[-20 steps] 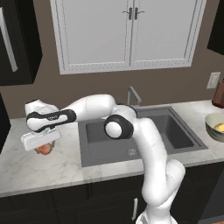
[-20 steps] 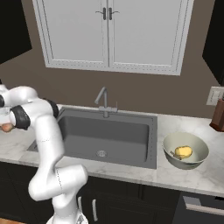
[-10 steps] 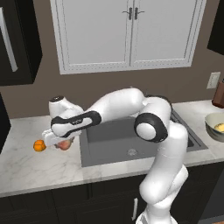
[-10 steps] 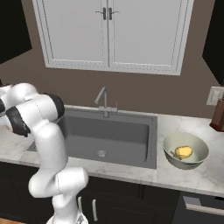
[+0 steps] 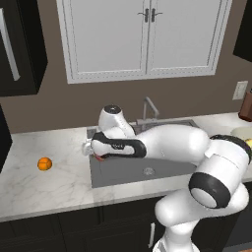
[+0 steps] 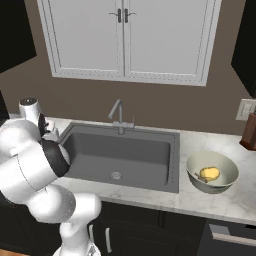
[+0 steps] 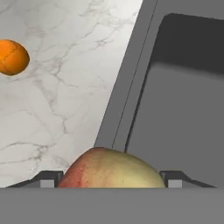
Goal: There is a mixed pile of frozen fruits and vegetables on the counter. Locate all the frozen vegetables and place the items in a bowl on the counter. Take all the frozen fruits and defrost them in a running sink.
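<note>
Clamped between wide-set jaws, a reddish-pink ball point(image 7: 111, 168), poised over the sink's point(image 5: 129, 169) left rim. Orange ball point(image 5: 45, 164) left on the marble surface point(image 5: 54, 182). No readable writing anywhere.

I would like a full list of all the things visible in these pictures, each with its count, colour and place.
orange ball: one, orange, on the counter left of the sink.
reddish-pink ball: one, red and yellow-green, between the claw fingers over the sink's left edge.
yellow lumpy piece: one, yellow, inside the bowl.
bowl: one, pale beige, on the counter right of the sink.
sink: one, dark grey, set into the counter.
faucet: one, silver, behind the sink.
counter: one, white marble.
cabinets: two doors, white, above the sink.
claw: one, holding the reddish-pink ball.
</note>
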{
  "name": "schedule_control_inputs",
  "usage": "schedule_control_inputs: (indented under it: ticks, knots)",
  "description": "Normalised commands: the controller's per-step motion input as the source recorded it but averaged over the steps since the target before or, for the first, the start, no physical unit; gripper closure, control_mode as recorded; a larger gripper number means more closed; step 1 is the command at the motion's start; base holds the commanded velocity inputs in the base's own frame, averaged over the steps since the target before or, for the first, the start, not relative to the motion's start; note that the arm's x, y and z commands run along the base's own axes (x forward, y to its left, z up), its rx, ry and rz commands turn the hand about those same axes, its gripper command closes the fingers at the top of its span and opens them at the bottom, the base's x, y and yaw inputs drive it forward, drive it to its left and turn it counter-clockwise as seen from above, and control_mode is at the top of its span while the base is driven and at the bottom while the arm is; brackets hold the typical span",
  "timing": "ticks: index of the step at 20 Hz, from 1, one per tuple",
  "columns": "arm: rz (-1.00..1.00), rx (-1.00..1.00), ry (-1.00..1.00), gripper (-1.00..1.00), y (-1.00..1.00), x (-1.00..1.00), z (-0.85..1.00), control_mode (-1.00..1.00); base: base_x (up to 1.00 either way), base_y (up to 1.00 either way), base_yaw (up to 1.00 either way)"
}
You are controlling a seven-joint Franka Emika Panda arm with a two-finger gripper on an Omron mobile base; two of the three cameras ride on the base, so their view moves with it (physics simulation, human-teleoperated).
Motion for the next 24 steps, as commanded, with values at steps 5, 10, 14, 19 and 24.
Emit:
schedule_control_inputs:
  ticks: [5, 10, 14, 19, 24]
  knots:
    - [-0.11, 0.0, 0.11, 1.0, -1.0, 0.29, 0.42, -1.0, 0.0, 0.0, 0.0]
    - [-0.09, -0.07, 0.08, 1.0, -0.74, 0.19, 0.0, -1.0, 0.0, 0.0, 0.0]
    - [-0.08, -0.2, -0.04, 1.0, -0.01, 0.0, -0.02, -1.0, 0.0, 0.0, 0.0]
    - [-0.02, -0.17, -0.12, 1.0, -0.35, 0.18, -0.22, -1.0, 0.0, 0.0, 0.0]
    - [-0.11, 0.03, 0.02, 1.0, -0.43, 0.05, -0.27, -1.0, 0.0, 0.0, 0.0]
